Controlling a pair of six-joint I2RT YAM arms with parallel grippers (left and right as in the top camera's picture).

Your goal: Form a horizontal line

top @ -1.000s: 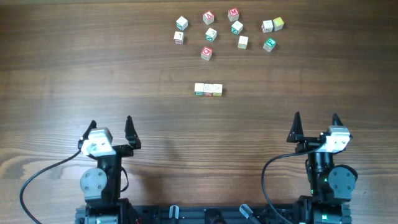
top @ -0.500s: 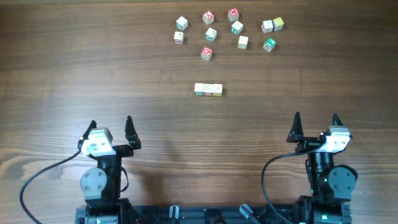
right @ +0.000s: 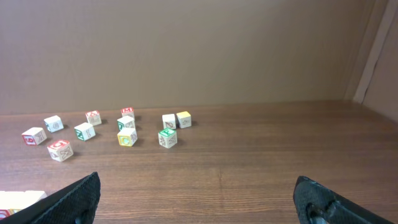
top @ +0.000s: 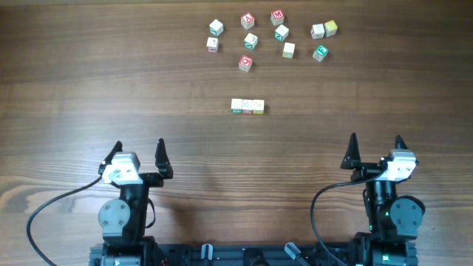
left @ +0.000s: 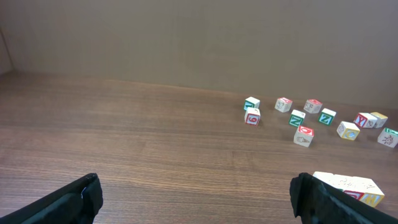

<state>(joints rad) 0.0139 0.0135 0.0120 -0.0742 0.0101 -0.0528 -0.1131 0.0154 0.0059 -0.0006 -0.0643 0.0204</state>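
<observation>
Fingers (top: pixel 160 150) of left gripper (top: pixel 139 148) and right gripper (top: pixel 375 142) are gaping empty — likely because the horizontal line (top: pixel 247 106) is sitting finished ahead, between them.

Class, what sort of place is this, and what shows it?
Likely a robotics lab bench: a left gripper and right gripper mounted at a wood-grain table, with scattered letter cubes on it.

The horizontal line (top: pixel 247 107) lies on the table (top: pixel 74 89), loose cubes (top: pixel 251 40) behind it, left claw (top: pixel 139 143) and right claw (top: pixel 375 138) before it.
</observation>
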